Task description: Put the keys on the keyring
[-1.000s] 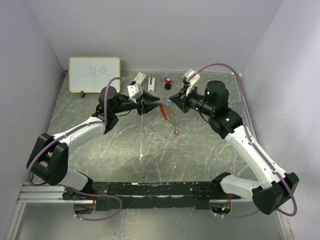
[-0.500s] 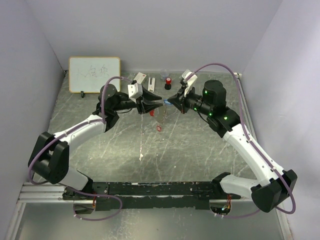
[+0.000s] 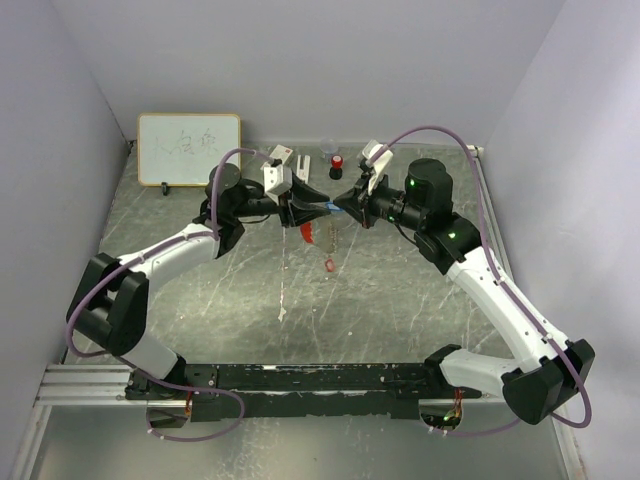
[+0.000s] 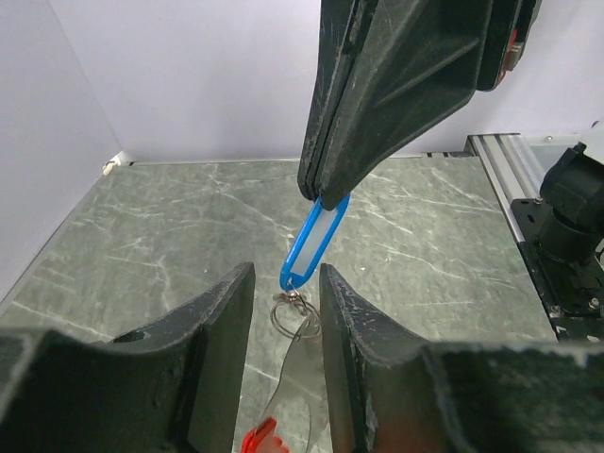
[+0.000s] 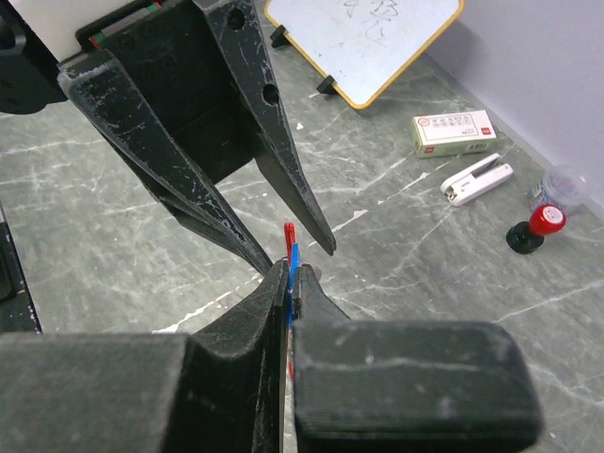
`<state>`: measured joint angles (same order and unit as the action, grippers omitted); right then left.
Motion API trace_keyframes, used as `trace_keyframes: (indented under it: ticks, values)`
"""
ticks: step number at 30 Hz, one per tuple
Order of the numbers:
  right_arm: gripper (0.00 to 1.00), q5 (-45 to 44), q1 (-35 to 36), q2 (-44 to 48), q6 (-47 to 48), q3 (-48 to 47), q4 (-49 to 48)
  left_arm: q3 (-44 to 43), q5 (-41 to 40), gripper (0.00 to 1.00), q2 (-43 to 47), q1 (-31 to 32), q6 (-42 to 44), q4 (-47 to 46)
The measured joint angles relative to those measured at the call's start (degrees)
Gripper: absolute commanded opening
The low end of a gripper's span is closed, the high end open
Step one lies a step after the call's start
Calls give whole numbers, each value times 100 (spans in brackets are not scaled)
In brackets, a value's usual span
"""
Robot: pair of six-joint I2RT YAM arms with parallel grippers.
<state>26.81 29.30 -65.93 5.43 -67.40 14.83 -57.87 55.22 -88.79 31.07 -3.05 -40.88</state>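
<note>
The right end effector (image 4: pixel 326 193) is pinched fully together on the top end of the blue key (image 4: pixel 316 236), whose blue plastic head with a pale insert slants down out of the black fingertips; its blade does not show. At the lower end of that head hangs the keyring (image 4: pixel 288 316), its thin metal ring touching the blue plastic, and below the ring trail a greyish see-through strip (image 4: pixel 297 377) and the red strap (image 4: pixel 260 439), so the bunch dangles above the bench (image 4: pixel 142 245) rather than lying on it. The left end effector (image 4: pixel 286 276) faces it from the opposite side with its jaws parted by a narrow gap; the ring and the strip sit in that gap, nearer the finger on the right of the left wrist view, and whether metal touches finger cannot be told, but nothing is clamped. In the right wrist view the left arm's two black fingers splay to either side of a thin red and blue sliver at the right arm's closed tips. From above, the two arms meet tip to tip over the far middle of the bench, the red strap drooping just beneath them, with a small red piece (image 3: pixel 328 263) lower in the picture; whether that is the red key cannot be told. Beyond the arms, near the back wall, stand a small red-and-black bottle (image 3: pixel 337 165), a clear cup (image 3: pixel 328 150), a white stapler-like tool (image 3: pixel 302 170) and a white box (image 3: pixel 280 156), well apart from the bunch, and a whiteboard (image 3: pixel 188 148) leans at the far left
</note>
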Motion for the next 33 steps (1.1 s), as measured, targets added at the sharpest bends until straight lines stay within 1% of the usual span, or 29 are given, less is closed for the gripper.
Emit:
trace_keyframes:
  ticks: [6,9,10,11,13,15,16,26,27,28,30,32,33]
  values:
    - [0,87,0,-22,22,-11,7,-125,114,43,-46,33,2,11]
    - [0,107,0,-33,24,-11,4,-153,186,38,-46,44,2,4]
    - [0,114,0,-37,24,-11,4,-162,201,35,-48,48,2,9]
    - [0,120,0,-42,24,-11,4,-170,223,30,-52,55,2,11]
    - [0,131,0,-48,24,-11,4,-177,293,23,-57,63,2,2]
    - [0,146,0,-48,26,-11,7,-177,341,12,-79,63,-7,-7]
    - [0,151,0,-50,35,-11,7,-177,374,8,-92,63,-31,-7]
    - [0,181,-4,-55,61,-11,11,-177,538,7,-144,66,-44,-44]
    - [5,177,-4,-55,61,-11,11,-177,533,7,-144,66,-44,-42]
    - [12,173,-4,-55,59,-11,11,-177,529,7,-144,66,-44,-39]
    - [23,157,-4,-55,37,-11,11,-177,520,7,-144,66,-42,-20]
    - [37,107,-4,-55,28,-11,-22,-177,503,7,-144,70,-39,48]
    - [40,94,-4,-46,17,-9,-46,-177,498,7,-144,70,-39,74]
